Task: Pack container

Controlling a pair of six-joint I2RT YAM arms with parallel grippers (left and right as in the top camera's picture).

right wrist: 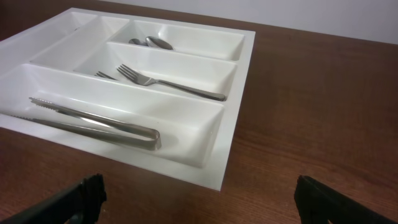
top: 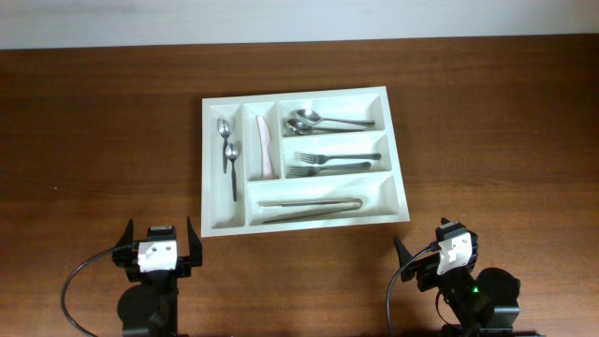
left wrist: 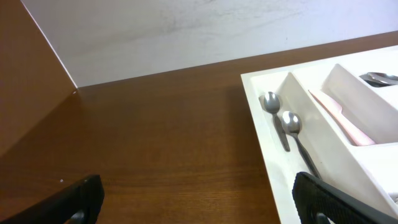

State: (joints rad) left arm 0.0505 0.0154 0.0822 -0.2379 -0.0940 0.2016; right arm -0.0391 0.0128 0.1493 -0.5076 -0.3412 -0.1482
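My big white plastic cutlery tray [top: 208, 168] lies flat in the middle of the brown wooden surface [top: 487, 112], out past both hands. Its long side runs left to right, a little crooked. I think it is stiff, light and slippery, so I would pinch a rim wall and keep it level. My left hand [top: 159, 239] and right hand [top: 435, 245] are spread wide, holding nothing.

This looks like a robot lab, a room for testing robots. The left arm [top: 150, 301] and the right arm [top: 465, 298] are black machines sitting at the edge of a brown wooden table [top: 103, 140], and a cable [top: 80, 276] loops from the left one. The table stands by a plain white wall [left wrist: 186, 31]. A white tray [top: 213, 220] of spoons [top: 309, 120] and forks [top: 328, 157] lies on it.
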